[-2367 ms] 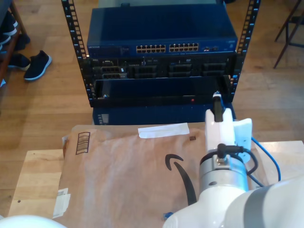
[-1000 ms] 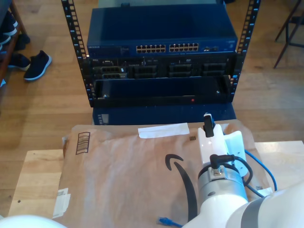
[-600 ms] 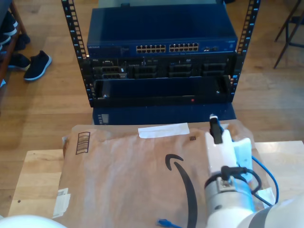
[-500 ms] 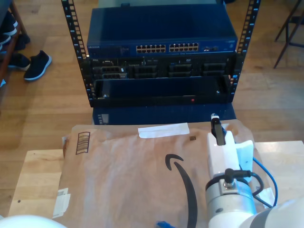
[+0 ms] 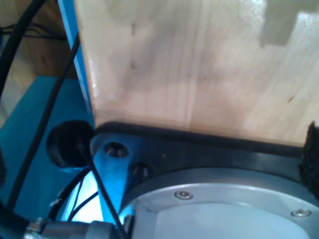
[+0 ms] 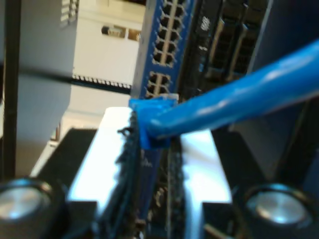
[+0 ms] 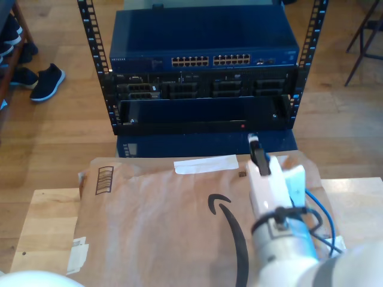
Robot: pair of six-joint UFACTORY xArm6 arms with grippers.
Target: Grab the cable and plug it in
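Pinching the cable (image 6: 234, 102) by its plug, my second hand (image 6: 152, 132) faces the switch (image 7: 203, 45).

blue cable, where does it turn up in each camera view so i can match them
Exterior view: the blue cable loops beside the arm near the exterior view's right, over the table.
Second wrist view: the cable runs into my second pincer, its plug end clamped between the pads.
First wrist view: I can't make it out among the black wires and blue surfaces.
Shared landmark: the blue network switch, its ports ahead of the pincer.
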